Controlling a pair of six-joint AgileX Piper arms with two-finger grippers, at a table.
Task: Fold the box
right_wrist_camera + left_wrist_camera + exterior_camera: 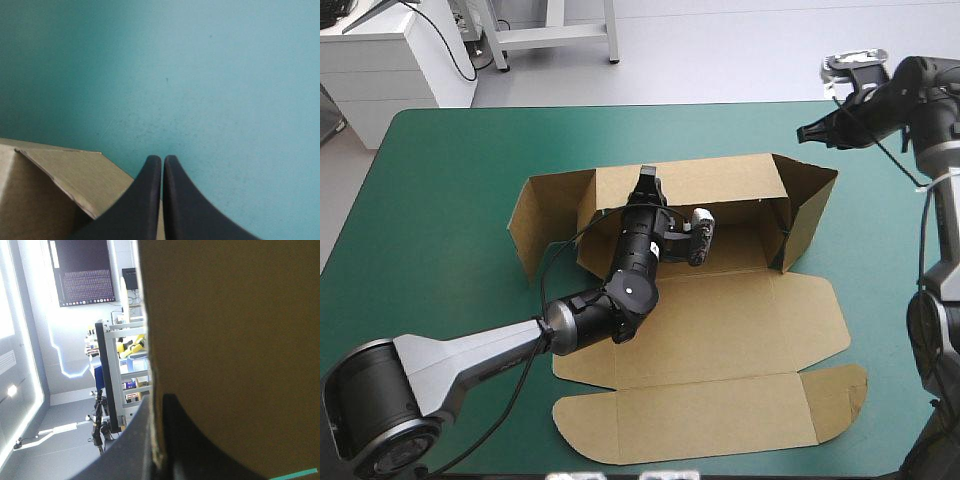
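The raised back wall of the box (720,330) is clamped by the left gripper (646,182), while the right gripper (804,132) is seen pressed shut over the teal-green cover (450,200).

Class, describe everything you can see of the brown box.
The box is a cut sheet of brown board, half formed: far wall and both end walls stand raised, the near panels and tuck flap lie flat on the teal-green cover. The left end effector pinches the far wall's top edge.
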